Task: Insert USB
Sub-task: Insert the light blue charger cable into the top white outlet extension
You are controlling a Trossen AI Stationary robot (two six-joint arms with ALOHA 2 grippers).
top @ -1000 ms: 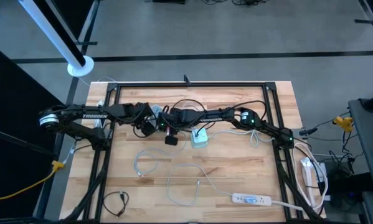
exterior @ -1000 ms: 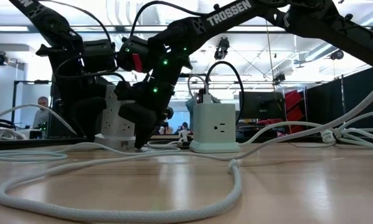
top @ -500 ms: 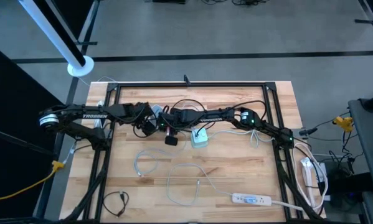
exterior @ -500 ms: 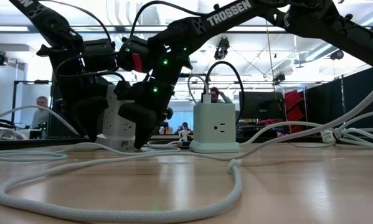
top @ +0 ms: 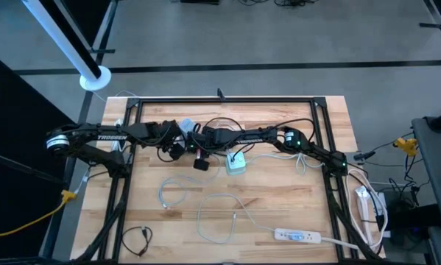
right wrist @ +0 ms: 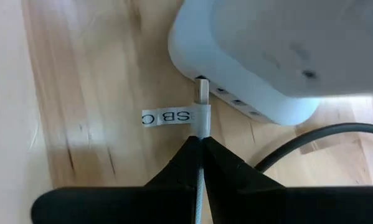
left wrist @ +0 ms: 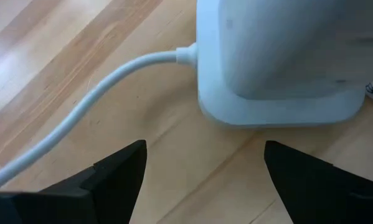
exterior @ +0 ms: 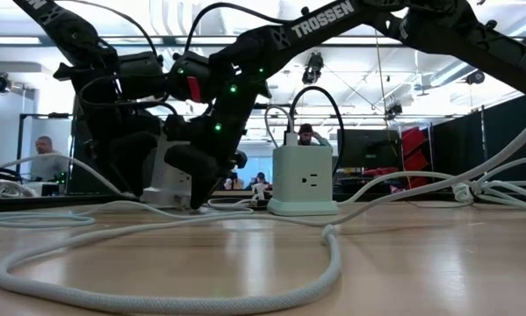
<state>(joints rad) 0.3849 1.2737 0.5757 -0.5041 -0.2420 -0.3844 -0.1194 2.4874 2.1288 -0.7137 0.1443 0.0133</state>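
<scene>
Your right hand (right wrist: 200, 144) is pinched fully shut on the USB cable (right wrist: 200, 186), gripping it just behind the plug (right wrist: 201, 93). The cable runs straight out between the fingertips, long axis in line with the hand, metal tip pointing at the hub (right wrist: 279, 56). The tip is right at the first port in the hub's row of ports; you can't tell from the wrist view whether it's seated or only touching. A white label (right wrist: 166, 117) sticks out sideways from the cable just behind the plug.

Your left hand (left wrist: 202, 168) is spread wide, holding nothing, fingers just short of the hub's base (left wrist: 279, 112) without touching it, by the side where the white cord (left wrist: 80, 118) leaves.

Overhead, both hands meet at the back-centre of the bench (top: 279, 206), just left of the green-white outlet cube (top: 235, 163). A loose white cable (top: 220, 217) and a power strip (top: 299, 236) lie nearer the front.
</scene>
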